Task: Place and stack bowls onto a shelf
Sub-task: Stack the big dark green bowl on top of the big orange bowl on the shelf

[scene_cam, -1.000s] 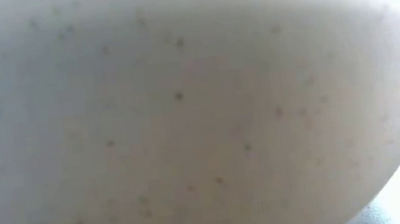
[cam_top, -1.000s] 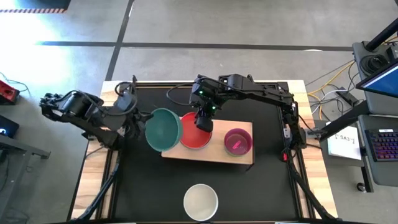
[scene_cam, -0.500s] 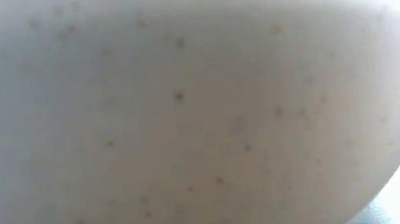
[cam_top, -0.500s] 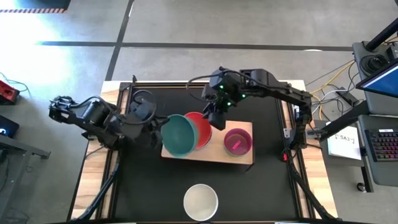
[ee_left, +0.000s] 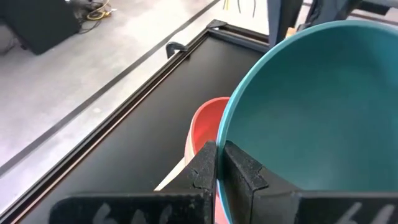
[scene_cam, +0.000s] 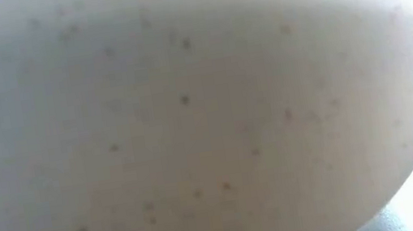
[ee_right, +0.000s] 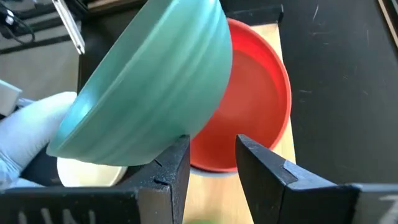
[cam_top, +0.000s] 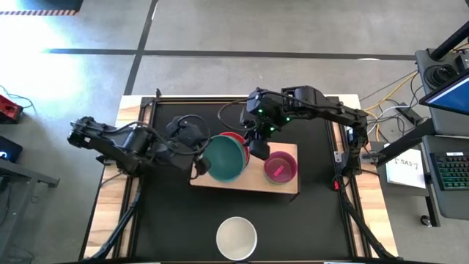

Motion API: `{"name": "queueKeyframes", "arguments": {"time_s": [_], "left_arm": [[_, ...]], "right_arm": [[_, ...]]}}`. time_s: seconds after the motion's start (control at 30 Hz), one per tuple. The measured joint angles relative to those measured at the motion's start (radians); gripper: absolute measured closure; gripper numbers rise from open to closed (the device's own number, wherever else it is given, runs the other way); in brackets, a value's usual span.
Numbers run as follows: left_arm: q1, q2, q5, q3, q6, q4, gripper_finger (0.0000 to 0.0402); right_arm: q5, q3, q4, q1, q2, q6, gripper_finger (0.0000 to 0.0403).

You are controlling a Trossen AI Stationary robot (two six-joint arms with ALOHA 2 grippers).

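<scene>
Sitting nearest on the black bench (cam_top: 161, 220), cream-white bowl (cam_top: 237, 237). Farther, on the shelf (cam_top: 286, 185): magenta bowl (cam_top: 279, 166) right, red bowl (cam_top: 238, 141) mid. Left end effector (cam_top: 198, 159) pinching teal bowl (cam_top: 223, 158) rim, tilted over red. Right end effector (cam_top: 253, 145) spread, just beyond.

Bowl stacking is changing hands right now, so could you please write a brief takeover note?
Left gripper: shut on the rim of the teal plastic bowl, held tilted over the red plastic bowl.
Right gripper: open, empty, beside the red bowl.
Done: red bowl and magenta plastic bowl sit on the pale wooden shelf board.
Left: lower the teal bowl into the red one; the cream-white bowl waits on the black tabletop.
</scene>
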Motion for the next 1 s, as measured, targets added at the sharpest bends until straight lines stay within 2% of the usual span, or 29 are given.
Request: {"name": "queueKeyframes", "arguments": {"time_s": [0.37, 0.6, 0.8, 0.93, 1.0], "left_arm": [[0.033, 0.065, -0.001, 0.000, -0.020, -0.002, 0.0401], [0.056, 0.071, -0.006, 0.000, -0.021, -0.013, 0.0381], [0.071, 0.069, -0.075, 0.006, -0.021, -0.039, 0.0377], [0.074, 0.069, -0.065, 0.006, -0.021, -0.038, 0.0376], [0.074, 0.068, -0.020, 0.006, -0.021, -0.031, 0.0376]], "right_arm": [[0.003, 0.000, -0.047, 0.000, 0.000, -0.033, 0.0284], [-0.001, 0.000, -0.053, 0.000, 0.001, -0.040, 0.0284], [-0.001, -0.001, -0.055, 0.000, 0.001, -0.042, 0.0284], [-0.001, -0.001, -0.068, 0.000, 0.001, -0.052, 0.0284], [-0.001, -0.001, -0.076, 0.000, 0.001, -0.054, 0.0284]]}}
